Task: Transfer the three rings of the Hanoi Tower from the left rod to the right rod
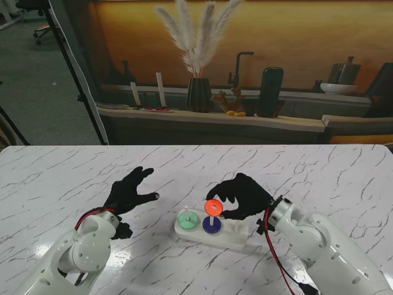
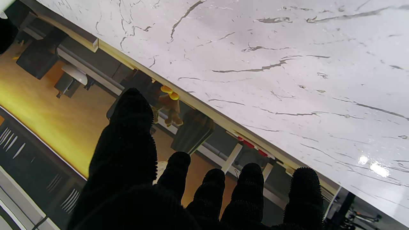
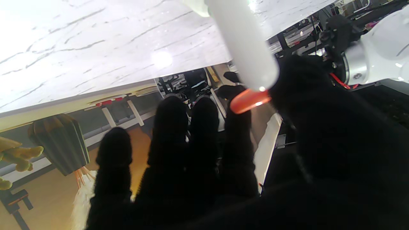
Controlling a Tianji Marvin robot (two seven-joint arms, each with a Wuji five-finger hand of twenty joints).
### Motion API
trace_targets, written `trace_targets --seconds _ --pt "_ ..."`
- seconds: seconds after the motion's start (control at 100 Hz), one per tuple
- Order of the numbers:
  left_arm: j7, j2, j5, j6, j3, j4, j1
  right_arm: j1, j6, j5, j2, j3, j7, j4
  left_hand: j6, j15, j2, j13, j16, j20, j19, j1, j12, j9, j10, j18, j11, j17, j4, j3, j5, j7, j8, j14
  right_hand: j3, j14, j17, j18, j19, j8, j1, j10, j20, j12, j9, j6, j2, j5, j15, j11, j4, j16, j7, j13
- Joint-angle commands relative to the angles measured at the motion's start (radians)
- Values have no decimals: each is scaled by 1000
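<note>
The right hand [image 1: 245,195] is closed in a pinch on the orange ring [image 1: 213,207], which is held raised above the purple ring [image 1: 212,226] at the middle rod; in the right wrist view the orange ring [image 3: 250,100] is seen gripped between gloved fingers [image 3: 238,127] just beside the tip of a white rod [image 3: 246,48]. The left hand [image 1: 129,192] is held with fingers spread and nothing is grasped; in the left wrist view its fingers [image 2: 302,191] are seen apart over the marble table [image 2: 287,64]. The green ring [image 1: 187,219] is seated on the left rod of the white base [image 1: 209,238], and the purple ring lies at the foot of the middle rod. The right rod is hidden behind the right hand. No brand, label or legible writing can be made out. At the far side, a dark ribbed vase [image 1: 199,94] is filled with pale pampas stems [image 1: 198,34].
</note>
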Motion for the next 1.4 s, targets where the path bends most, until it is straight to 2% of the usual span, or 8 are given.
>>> trace_targets --seconds 0.0,0.91,0.96,0.99,1.02,1.1,1.23,1.39 --pt "-8 -5 -2 -15 -3 0 7 -5 1 2 -6 -7 3 0 -3 -7 24 4 13 9 -31 25 12 5 -2 9 3 -8 -23 -25 12 1 11 -11 70 -48 -2 111 35 9 54 -30 22 13 21 -118 38 114 33 12 -3 16 182 18" --pt "3 -7 -2 -23 -5 0 7 27 11 18 0 -53 36 56 -6 -5 33 7 14 7 -25 31 13 8 -3 8 4 -7 -26 -30 15 3 11 -13 71 -46 -9 109 31 0 56 -29 20 11 14 -120 37 111 30 10 -4 14 192 10" --pt "3 -7 -1 -24 -6 -1 7 29 9 15 1 -57 39 62 -6 -5 33 7 14 7 -25 30 13 9 -2 8 4 -7 -26 -30 16 3 11 -14 82 -33 -33 128 -8 2 23 -20 2 -11 -5 -107 34 108 -17 -22 20 -6 164 -9" --pt "3 -7 0 -24 -6 -1 7 30 9 11 2 -59 39 63 -6 -5 32 7 14 7 -25 29 13 8 -3 8 3 -7 -27 -31 15 3 11 -14 83 -23 -45 137 -24 84 -20 -12 -10 -48 -21 -84 44 100 -46 -39 88 -16 85 -21" --pt "2 -7 0 -24 -6 -1 7 30 9 5 3 -59 39 64 -6 -5 31 6 14 7 -25 29 13 8 -3 7 3 -7 -27 -31 16 3 11 -11 73 -16 -56 145 -38 127 -48 -4 -16 -68 -35 -71 31 80 -66 -52 107 -22 41 -35" --pt "-1 -6 -2 -25 -7 -2 7 28 5 5 9 -53 68 56 -6 -6 29 6 14 6 -26 26 13 8 -2 8 3 -8 -27 -32 15 3 11 -13 34 23 -107 184 -115 126 -135 36 -45 -119 -90 -44 -47 7 -184 -142 84 -66 -33 -94" --pt "-8 -5 -5 -24 -8 -5 8 22 -2 12 19 -35 114 35 -6 -1 24 15 17 5 -26 26 15 22 1 7 8 -9 -27 -31 16 3 11 -15 54 47 -131 213 -159 104 -252 60 -51 -140 -119 -14 -135 -95 -246 -188 46 -76 -137 -124" --pt "-6 -6 -4 -25 -7 -5 7 17 8 20 35 -21 190 7 -5 0 22 14 19 5 -26 22 17 21 2 8 7 -8 -26 -31 18 4 11 -18 58 60 -144 220 -182 88 -291 73 -49 -145 -150 1 -150 -179 -285 -224 31 -81 -203 -147"
